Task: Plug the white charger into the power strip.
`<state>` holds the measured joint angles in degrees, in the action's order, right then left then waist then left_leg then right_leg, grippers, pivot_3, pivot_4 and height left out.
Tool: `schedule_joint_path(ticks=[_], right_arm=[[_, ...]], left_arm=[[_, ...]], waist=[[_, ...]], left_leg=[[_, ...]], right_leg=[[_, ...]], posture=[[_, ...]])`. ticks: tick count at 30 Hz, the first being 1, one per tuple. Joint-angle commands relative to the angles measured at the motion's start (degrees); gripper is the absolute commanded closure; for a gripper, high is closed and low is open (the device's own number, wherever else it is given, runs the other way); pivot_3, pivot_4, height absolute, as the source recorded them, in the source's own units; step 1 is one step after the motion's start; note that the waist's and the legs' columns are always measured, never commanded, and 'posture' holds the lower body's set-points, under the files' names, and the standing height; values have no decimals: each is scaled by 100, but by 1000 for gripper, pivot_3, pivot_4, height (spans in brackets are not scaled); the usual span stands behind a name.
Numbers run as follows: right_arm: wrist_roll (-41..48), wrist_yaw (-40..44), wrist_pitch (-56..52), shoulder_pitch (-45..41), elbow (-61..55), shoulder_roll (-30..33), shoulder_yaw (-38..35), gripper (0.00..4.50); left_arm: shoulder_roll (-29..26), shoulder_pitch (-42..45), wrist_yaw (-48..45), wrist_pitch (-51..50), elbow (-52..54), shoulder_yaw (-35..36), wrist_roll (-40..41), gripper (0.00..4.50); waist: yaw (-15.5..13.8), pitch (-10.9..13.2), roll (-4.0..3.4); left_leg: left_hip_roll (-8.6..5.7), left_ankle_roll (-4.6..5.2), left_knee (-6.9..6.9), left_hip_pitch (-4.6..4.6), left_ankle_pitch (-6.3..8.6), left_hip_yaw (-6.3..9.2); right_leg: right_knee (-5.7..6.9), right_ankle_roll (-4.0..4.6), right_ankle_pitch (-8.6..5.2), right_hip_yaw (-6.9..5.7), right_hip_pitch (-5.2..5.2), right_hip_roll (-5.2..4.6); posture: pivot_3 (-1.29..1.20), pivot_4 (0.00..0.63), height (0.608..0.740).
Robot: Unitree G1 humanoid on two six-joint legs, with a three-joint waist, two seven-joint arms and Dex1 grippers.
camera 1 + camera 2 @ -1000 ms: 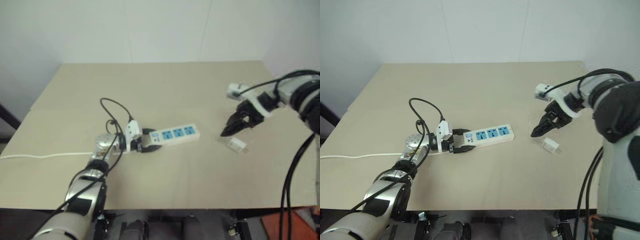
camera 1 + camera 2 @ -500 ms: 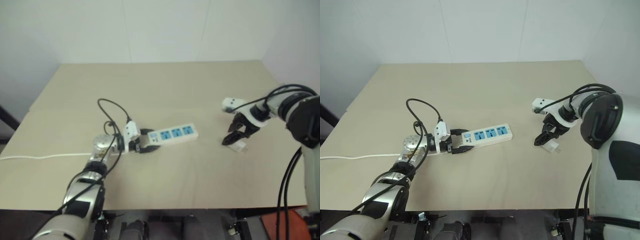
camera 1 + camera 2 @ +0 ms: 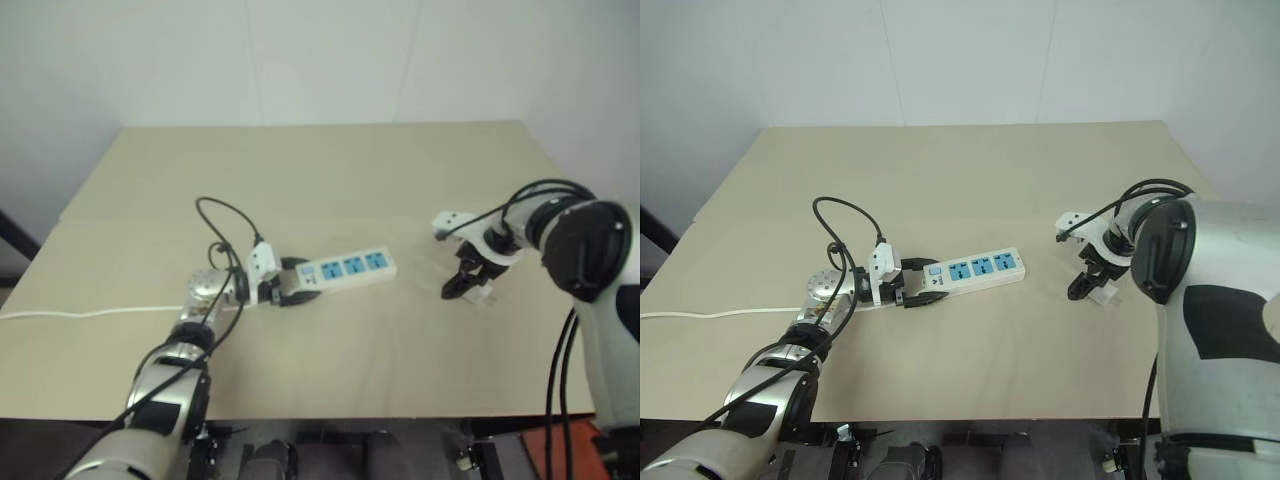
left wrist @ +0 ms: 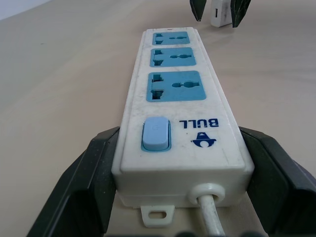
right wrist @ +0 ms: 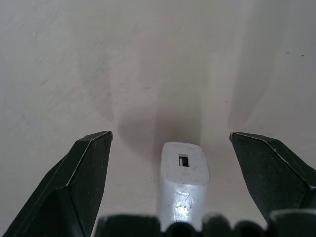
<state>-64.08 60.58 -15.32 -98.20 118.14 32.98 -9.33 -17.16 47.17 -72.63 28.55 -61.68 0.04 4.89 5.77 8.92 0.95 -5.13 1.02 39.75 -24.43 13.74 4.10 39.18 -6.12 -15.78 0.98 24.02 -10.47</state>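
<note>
The power strip [image 3: 347, 269] is lying near the middle of the table [image 3: 330, 175], its cord [image 3: 70, 313] trailing off to the left edge. The left gripper [image 3: 290, 284] is sitting at the strip's left, switch end, one finger on either side. The white charger [image 3: 482, 293] is lying well apart to the right, between the spread fingers of the right gripper [image 3: 468, 287], which is pointing down over it.

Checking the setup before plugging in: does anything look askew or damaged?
Nothing stands out. The power strip lies flat and intact in the left hand; the white charger sits undamaged between the open right hand's fingers.
</note>
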Motion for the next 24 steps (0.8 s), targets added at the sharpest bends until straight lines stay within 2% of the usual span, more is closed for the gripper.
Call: schedule_joint_path(ticks=[1, 6, 9, 15, 18, 24], right_arm=[[55, -73, -261, -118, 186, -34, 78, 0], [12, -178, -376, -71, 186, -88, 129, 0], [42, -192, -439, -73, 186, -104, 95, 555], [-58, -267, -304, 35, 186, -77, 181, 2551], [-55, -233, -188, 65, 186, -33, 192, 3384], [3, -182, -170, -143, 186, 35, 181, 3383]], left_arm=[[-28, -1, 0, 13, 4, -46, -23, 1235], [-36, -23, -4, 25, 3, -52, -32, 1235], [-34, -27, 0, 30, 3, -53, -32, 1235], [-39, -43, 11, 51, 6, -63, -47, 1235], [-39, -42, 22, 66, -12, -75, -62, 1235], [-20, -31, -47, 40, -2, -88, -45, 1235]], waist=[[0, 0, 0], [-1, 0, 0], [0, 0, 0], [-1, 0, 0], [-1, 0, 0], [-1, 0, 0]], left_leg=[[0, 0, 0, 0, 0, 0], [0, 0, 1, 0, 0, 0], [0, 0, 0, 0, 0, 0], [0, 0, 1, 0, 0, 0], [0, 0, 0, 0, 0, 1], [0, 0, 1, 0, 0, 1]], right_leg=[[0, 0, 0, 0, 0, 0], [1, 0, 0, 0, 0, 0], [0, 1, 0, 0, 1, 0], [1, 1, 0, 0, 0, 0], [0, 1, 0, 0, 0, 0], [1, 1, 0, 0, 0, 0]], posture=[[0, 150, 740], [0, 150, 740], [0, 150, 740], [0, 150, 740], [0, 150, 740], [0, 150, 740]])
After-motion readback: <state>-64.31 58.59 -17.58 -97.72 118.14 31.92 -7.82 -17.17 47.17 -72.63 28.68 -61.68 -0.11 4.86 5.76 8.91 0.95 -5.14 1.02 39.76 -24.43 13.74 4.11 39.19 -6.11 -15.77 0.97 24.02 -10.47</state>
